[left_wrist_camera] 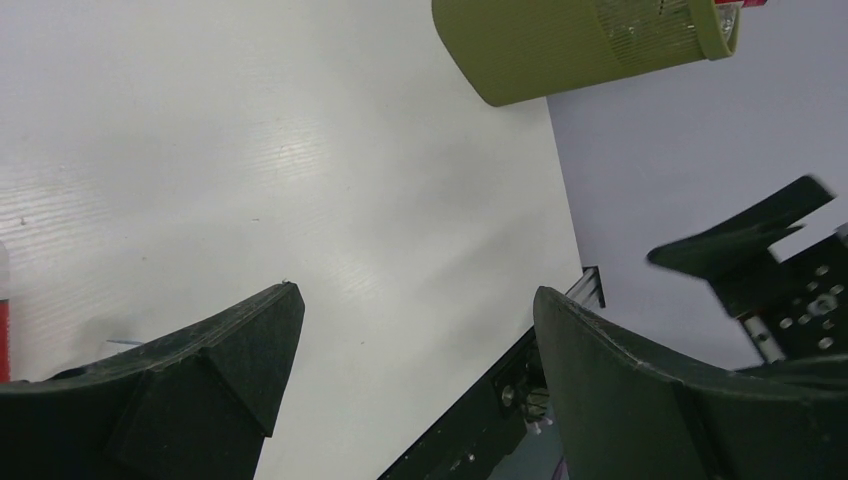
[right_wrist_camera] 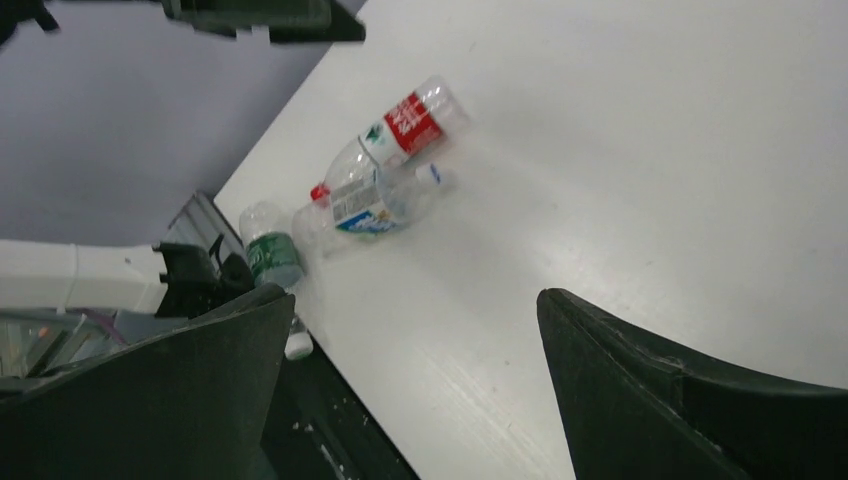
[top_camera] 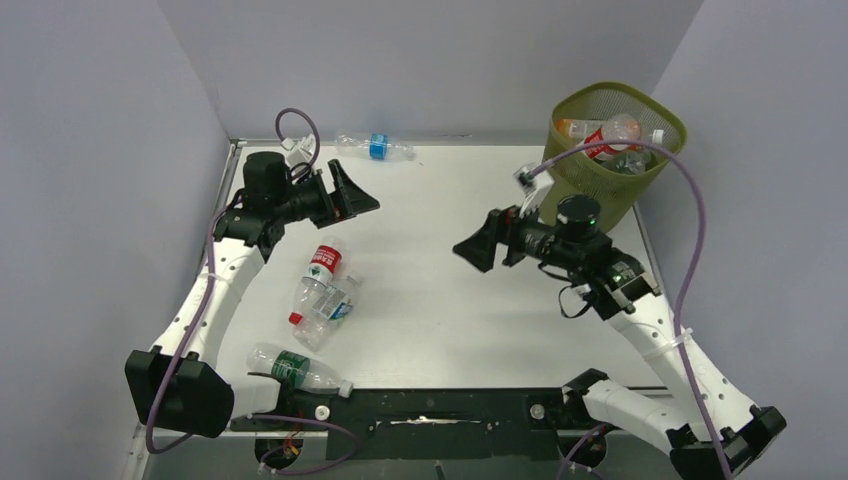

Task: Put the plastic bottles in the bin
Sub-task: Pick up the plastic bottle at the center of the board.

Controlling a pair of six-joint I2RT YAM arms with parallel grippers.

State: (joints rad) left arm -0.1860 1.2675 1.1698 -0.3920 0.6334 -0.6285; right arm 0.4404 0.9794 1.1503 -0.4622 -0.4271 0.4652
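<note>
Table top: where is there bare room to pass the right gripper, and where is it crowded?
Bare: the wide middle of the table, between the right gripper and the left gripper, and on to the near edge. Crowded: near-left, where three bottles lie; the bin fills the far-right corner.

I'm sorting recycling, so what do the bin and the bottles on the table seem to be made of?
Bin: probably plastic, matte olive mesh; fine holes show in its wall. Bottles: likely thin clear plastic, glossy; the table shows through them.
</note>
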